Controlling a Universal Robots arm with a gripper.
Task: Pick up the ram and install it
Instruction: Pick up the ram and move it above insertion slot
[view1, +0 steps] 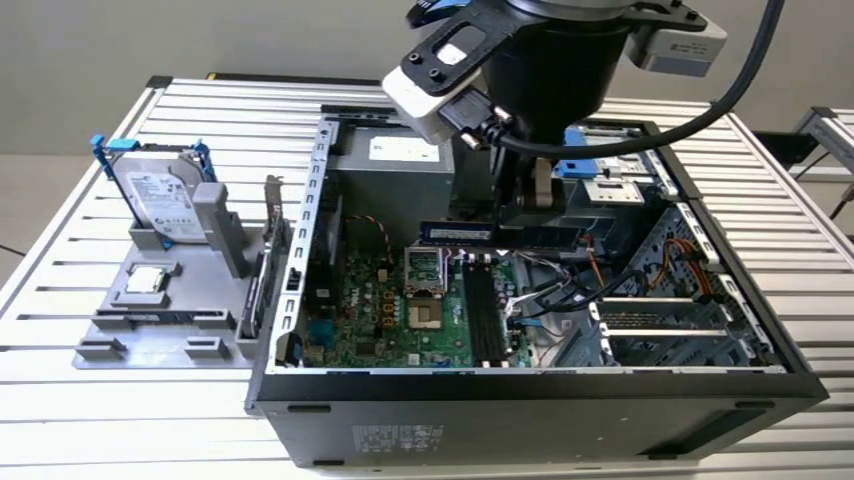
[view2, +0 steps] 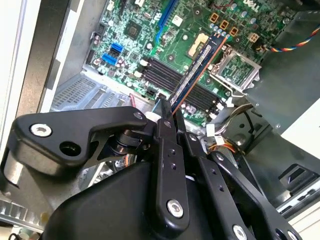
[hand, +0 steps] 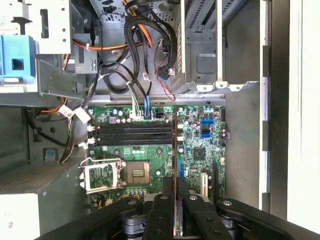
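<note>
We see gripper (view2: 171, 116) clenched on ram (view2: 198, 71), stick above motherboard (view1: 374, 310) slots (view2: 162, 74), inside open computer case (view1: 534, 400).

bright, even, diffuse light fills the exterior view. the pale slats of the aluminium table (view1: 80, 420) look close to washed out, and only a soft shadow lies beside the computer case (view1: 534, 420). inside it, the motherboard (view1: 387, 310) sits in dimmer shade beneath the arm. in the first wrist view the table outside the case burns to white. in the second wrist view the black gripper (view2: 167, 112) carries soft grey highlights, and the ram (view2: 200, 65) glints along one edge.
</note>
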